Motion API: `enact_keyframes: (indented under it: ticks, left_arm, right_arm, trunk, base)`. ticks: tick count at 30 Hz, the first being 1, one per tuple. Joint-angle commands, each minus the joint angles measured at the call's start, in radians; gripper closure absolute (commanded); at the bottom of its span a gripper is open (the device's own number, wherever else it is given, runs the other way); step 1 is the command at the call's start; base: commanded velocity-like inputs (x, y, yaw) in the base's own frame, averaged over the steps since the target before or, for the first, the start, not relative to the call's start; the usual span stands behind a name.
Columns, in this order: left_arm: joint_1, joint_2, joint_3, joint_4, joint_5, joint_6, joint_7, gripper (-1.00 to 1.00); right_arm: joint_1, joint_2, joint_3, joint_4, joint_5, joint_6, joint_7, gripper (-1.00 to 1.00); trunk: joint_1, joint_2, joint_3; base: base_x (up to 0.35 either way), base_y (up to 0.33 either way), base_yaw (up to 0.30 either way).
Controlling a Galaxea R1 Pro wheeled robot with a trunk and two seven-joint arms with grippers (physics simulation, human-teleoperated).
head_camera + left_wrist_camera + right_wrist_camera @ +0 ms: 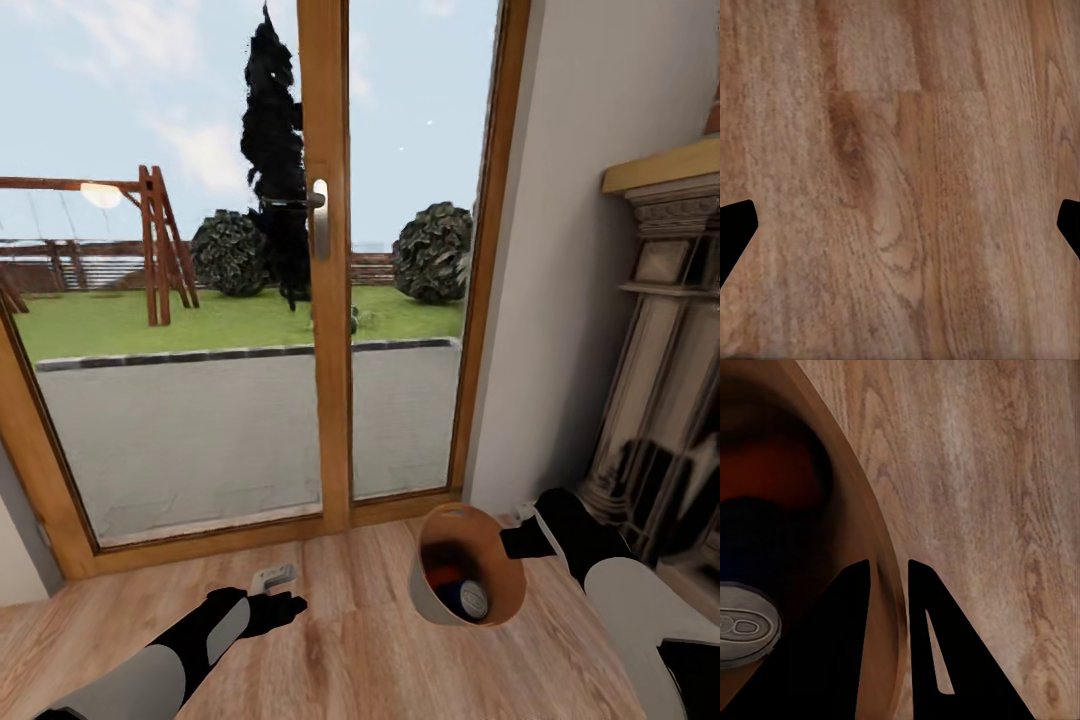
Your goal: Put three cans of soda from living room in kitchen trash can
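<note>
- Two arms reach forward over a wood plank floor (340, 640) in front of a tall glass door (240, 330) with a wooden frame.
- The bin (432, 590) is tilted, its open mouth turned toward the head camera, showing its tan inside.
- The right gripper (886, 577) is clamped on the bin's rim: in the right wrist view one finger sits inside the wall and the other outside, with the wall pinched between them.
- Cans (458, 592) lie inside the bin; an orange-red body and a silver can end with blue beside it are visible, but their number cannot be told.
- In the right wrist view a silver can top (742, 626) shows deep inside the bin, with a dark red shape above it.
- The left gripper (285, 607) hangs low over the floor, well apart from the bin; in the left wrist view its fingers (735, 232) stand wide apart with nothing but planks between them.
- A small white part of the left gripper shows just beyond its black fingers.
- A pale ornate fireplace surround (665, 380) stands by the wall at the right.
- Outside the glass are a lawn, round bushes and a wooden swing frame (150, 240).
</note>
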Motion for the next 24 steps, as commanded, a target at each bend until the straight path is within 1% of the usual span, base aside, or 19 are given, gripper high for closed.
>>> enact_keyframes:
  ticks: [1, 10, 16, 21, 24]
  left_arm:
    - [0.0, 0.0, 0.0, 0.0, 0.0, 0.0, 0.0, -1.0]
    - [0.0, -0.002, 0.0, 0.0, 0.0, 0.0, 0.0, -1.0]
    - [0.0, -0.008, 0.0, 0.0, 0.0, 0.001, 0.003, -1.0]
    - [0.0, -0.014, 0.0, 0.0, 0.0, 0.001, 0.017, -1.0]
    - [0.0, -0.015, 0.0, 0.0, 0.0, 0.001, 0.02, -1.0]
  right_arm:
    - [-0.001, 0.0, -0.002, -0.001, -0.022, 0.003, 0.003, 1.0]
    - [0.0, 0.001, -0.002, -0.001, -0.022, 0.005, 0.003, 1.0]
    - [0.0, 0.002, -0.001, -0.001, -0.022, 0.005, 0.003, 1.0]
    - [0.0, 0.002, -0.001, -0.001, -0.022, 0.005, 0.003, 1.0]
    - [-0.001, 0.001, -0.001, -0.001, -0.022, 0.005, 0.003, 1.0]
  trunk:
    - [0.0, 0.0, 0.0]
    - [0.0, 0.0, -0.004]
    - [0.0, 0.0, -0.005]
    - [0.0, 0.0, -0.005]
    - [0.0, 0.0, -0.005]
  base:
    - [0.0, 0.007, -0.101]
    - [0.0, 0.002, -0.13]
    - [-0.007, 0.003, -0.03]
    - [-0.021, 0.022, -0.005]
    - [-0.006, 0.087, -0.001]
